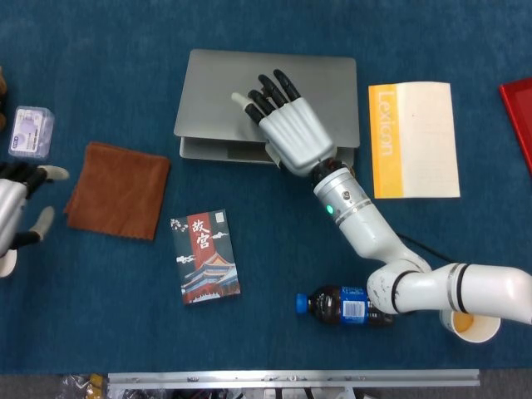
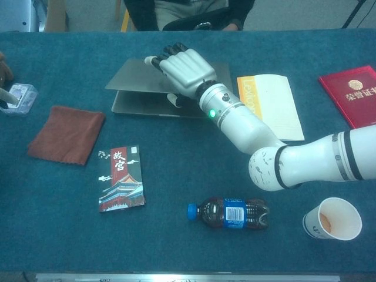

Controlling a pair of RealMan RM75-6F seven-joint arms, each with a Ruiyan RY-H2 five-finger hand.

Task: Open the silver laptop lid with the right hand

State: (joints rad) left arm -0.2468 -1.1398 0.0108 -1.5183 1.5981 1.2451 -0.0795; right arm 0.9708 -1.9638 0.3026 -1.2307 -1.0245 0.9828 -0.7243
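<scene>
The silver laptop point(image 1: 216, 91) lies at the back middle of the blue table, its lid raised a little off the base point(image 1: 218, 150). In the chest view a dark gap shows between lid point(image 2: 135, 76) and base point(image 2: 141, 106). My right hand point(image 1: 291, 133) holds the lid's front edge, fingers point(image 1: 268, 91) on top and the thumb tucked underneath. The same right hand point(image 2: 185, 67) appears raised in the chest view. My left hand point(image 1: 17, 208) is at the far left edge, fingers apart, holding nothing.
A brown cloth point(image 1: 116, 189) and a small plastic box point(image 1: 31, 131) lie left of the laptop. A booklet point(image 1: 205, 255) and a cola bottle point(image 1: 341, 306) lie in front. A Lexicon book point(image 1: 413, 139), a red book point(image 1: 519, 108) and a paper cup point(image 1: 474, 326) are on the right.
</scene>
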